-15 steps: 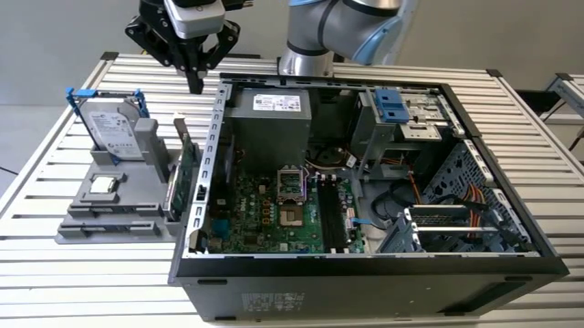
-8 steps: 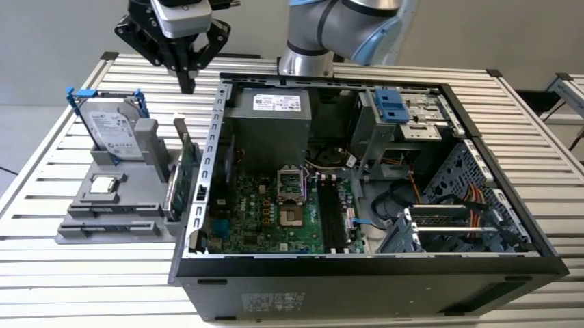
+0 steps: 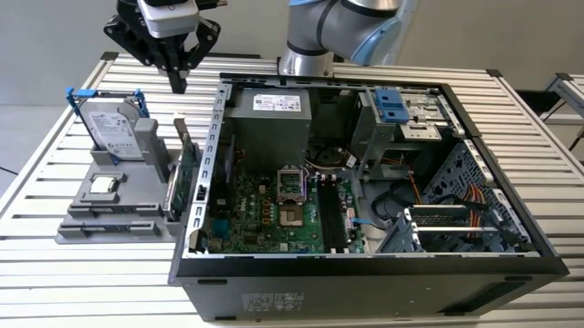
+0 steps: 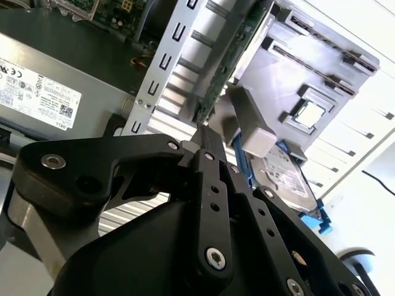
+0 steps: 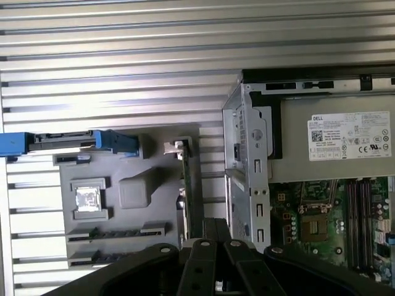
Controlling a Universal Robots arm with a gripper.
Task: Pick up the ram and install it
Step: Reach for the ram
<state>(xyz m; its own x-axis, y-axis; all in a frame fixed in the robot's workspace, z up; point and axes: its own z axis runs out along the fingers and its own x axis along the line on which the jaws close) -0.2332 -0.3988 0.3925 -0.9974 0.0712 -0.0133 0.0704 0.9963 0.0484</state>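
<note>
**A:** Exterior view: black two-finger gripper hangs over the slatted metal table, above the far end of the grey plastic parts holder. Fingers together, nothing between them. Pick step not yet done.

**B:** Ram?

**A:** First wrist view: the ram, as best I can judge, is the thin dark strip seated edge-up in a holder slot, off to one side of the fingertips.

**B:** Obstacles?

**A:** Second wrist view: tall green expansion card stands close by, with the computer case's metal wall beyond. A grasp needs the fingers apart, squared on the stick.
</note>
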